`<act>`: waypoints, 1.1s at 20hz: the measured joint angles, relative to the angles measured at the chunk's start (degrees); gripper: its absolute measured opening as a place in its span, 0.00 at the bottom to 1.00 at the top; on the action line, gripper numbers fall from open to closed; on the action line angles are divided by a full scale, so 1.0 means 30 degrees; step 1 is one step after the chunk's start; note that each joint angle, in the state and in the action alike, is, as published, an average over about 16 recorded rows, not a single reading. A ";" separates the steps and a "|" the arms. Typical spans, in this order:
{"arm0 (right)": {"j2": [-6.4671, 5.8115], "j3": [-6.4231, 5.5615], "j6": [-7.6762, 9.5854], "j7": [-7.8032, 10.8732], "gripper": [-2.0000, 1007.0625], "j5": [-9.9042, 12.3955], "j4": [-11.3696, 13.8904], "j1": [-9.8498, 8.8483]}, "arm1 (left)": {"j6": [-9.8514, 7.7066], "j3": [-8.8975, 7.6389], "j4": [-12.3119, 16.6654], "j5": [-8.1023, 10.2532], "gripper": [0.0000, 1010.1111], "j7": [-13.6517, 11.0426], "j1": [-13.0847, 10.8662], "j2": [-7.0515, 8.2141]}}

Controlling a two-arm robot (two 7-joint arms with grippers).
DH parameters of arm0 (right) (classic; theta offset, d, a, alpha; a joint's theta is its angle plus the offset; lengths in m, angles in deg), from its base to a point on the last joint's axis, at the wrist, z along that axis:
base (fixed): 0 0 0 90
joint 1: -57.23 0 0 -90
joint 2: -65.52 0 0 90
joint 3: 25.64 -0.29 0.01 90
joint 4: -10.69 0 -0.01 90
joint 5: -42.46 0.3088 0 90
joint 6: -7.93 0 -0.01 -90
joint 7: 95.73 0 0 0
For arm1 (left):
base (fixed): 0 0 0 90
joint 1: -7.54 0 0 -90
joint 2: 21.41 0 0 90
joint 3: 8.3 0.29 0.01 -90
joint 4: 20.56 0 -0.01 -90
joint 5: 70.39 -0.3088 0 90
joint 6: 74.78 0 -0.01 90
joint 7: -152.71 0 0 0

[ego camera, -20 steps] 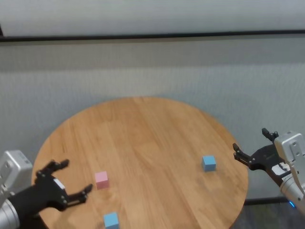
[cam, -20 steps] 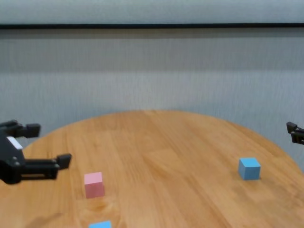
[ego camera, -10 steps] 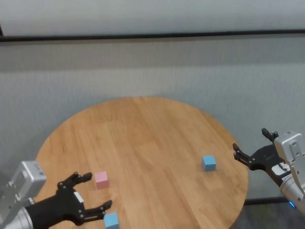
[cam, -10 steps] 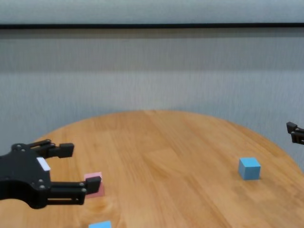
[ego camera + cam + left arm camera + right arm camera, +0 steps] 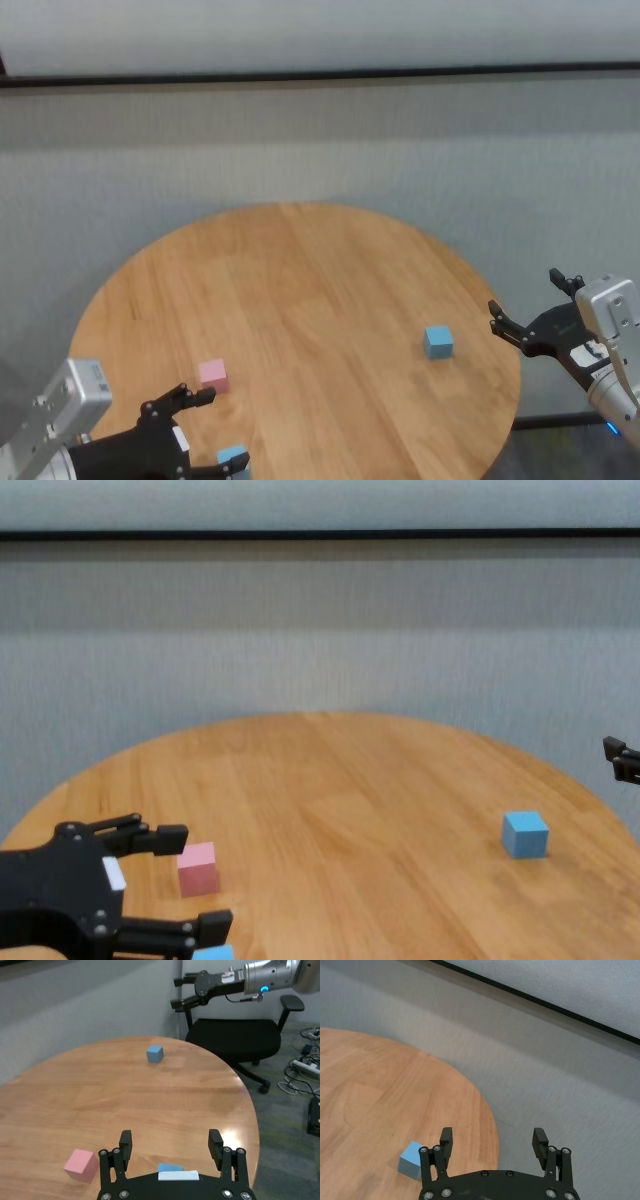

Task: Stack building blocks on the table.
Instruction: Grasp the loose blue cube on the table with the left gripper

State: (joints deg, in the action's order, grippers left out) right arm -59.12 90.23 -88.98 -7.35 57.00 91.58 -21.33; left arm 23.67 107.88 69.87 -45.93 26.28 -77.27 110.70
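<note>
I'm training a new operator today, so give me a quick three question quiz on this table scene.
1. How many blocks are on the table?
2. True or false: the blocks are already stacked.
3. Which hand is nearest the pink block: A left hand, B right hand?

Key: 1. Three: the pink one, a near blue block and a far blue block. 2. False; they lie apart. 3. A.

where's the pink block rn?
In the head view the pink block sits on the table's near-left part, just beyond the open left gripper and the near blue block.
</note>
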 joint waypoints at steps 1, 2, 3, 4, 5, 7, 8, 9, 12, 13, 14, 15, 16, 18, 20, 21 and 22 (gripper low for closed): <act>0.0000 0.0000 0.0000 0.0000 1.00 0.0000 0.0000 0.0000 | 0.0061 0.0057 -0.0195 -0.0042 0.99 -0.0232 0.0097 -0.0053; 0.0000 0.0000 0.0000 0.0000 1.00 0.0000 0.0000 0.0000 | 0.0124 0.0114 -0.0403 -0.0085 0.99 -0.0460 0.0200 -0.0113; 0.0000 0.0000 0.0000 0.0000 1.00 0.0000 0.0000 0.0000 | 0.0180 0.0165 -0.0612 -0.0123 0.99 -0.0673 0.0303 -0.0174; 0.0000 0.0000 0.0000 0.0000 1.00 0.0000 0.0000 0.0000 | 0.0230 0.0213 -0.0828 -0.0160 0.99 -0.0868 0.0409 -0.0240; 0.0000 0.0000 0.0000 0.0000 1.00 0.0000 0.0000 0.0000 | 0.0277 0.0260 -0.1048 -0.0197 0.99 -0.1058 0.0519 -0.0311; 0.0000 0.0000 0.0000 0.0000 1.00 0.0000 0.0000 0.0000 | 0.0349 0.0348 -0.1473 -0.0266 0.99 -0.1394 0.0734 -0.0460; 0.0000 0.0000 0.0000 0.0000 1.00 0.0000 0.0000 0.0000 | 0.0377 0.0391 -0.1670 -0.0298 0.99 -0.1542 0.0837 -0.0536; 0.0000 0.0000 0.0000 0.0000 1.00 0.0000 0.0000 0.0000 | 0.0403 0.0438 -0.1862 -0.0333 0.99 -0.1687 0.0939 -0.0614; 0.0000 0.0000 0.0000 0.0000 1.00 0.0000 0.0000 0.0000 | 0.0450 0.0578 -0.2369 -0.0420 0.99 -0.2065 0.1222 -0.0840; 0.0000 0.0000 0.0000 0.0000 1.00 0.0000 0.0000 0.0000 | 0.0455 0.0623 -0.2508 -0.0442 0.99 -0.2169 0.1306 -0.0910; 0.0000 0.0000 0.0000 0.0000 1.00 0.0000 0.0000 0.0000 | 0.0456 0.0670 -0.2636 -0.0461 0.99 -0.2266 0.1383 -0.0976; 0.0000 0.0000 0.0000 0.0000 1.00 0.0000 0.0000 0.0000 | 0.0454 0.0717 -0.2745 -0.0478 0.99 -0.2350 0.1451 -0.1035; 0.0000 0.0000 0.0000 0.0000 1.00 0.0000 0.0000 0.0000 | 0.0448 0.0768 -0.2845 -0.0497 0.99 -0.2424 0.1515 -0.1093; 0.0000 0.0000 0.0000 0.0000 1.00 0.0000 0.0000 0.0000 | 0.0427 0.0873 -0.3000 -0.0539 0.99 -0.2534 0.1612 -0.1193; 0.0000 0.0000 0.0000 0.0000 1.00 0.0000 0.0000 0.0000 | 0.0402 0.0976 -0.3128 -0.0583 0.99 -0.2613 0.1688 -0.1278; 0.0000 0.0000 0.0000 0.0000 1.00 0.0000 0.0000 0.0000 | 0.0392 0.1029 -0.3188 -0.0610 0.99 -0.2639 0.1722 -0.1318; 0.0000 0.0000 0.0000 0.0000 1.00 0.0000 0.0000 0.0000 | 0.0385 0.1085 -0.3263 -0.0648 0.99 -0.2658 0.1763 -0.1362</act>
State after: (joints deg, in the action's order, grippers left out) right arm -59.12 90.23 -88.98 -7.35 57.00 91.58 -21.33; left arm 24.83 111.14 60.08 -47.87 18.30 -71.98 106.61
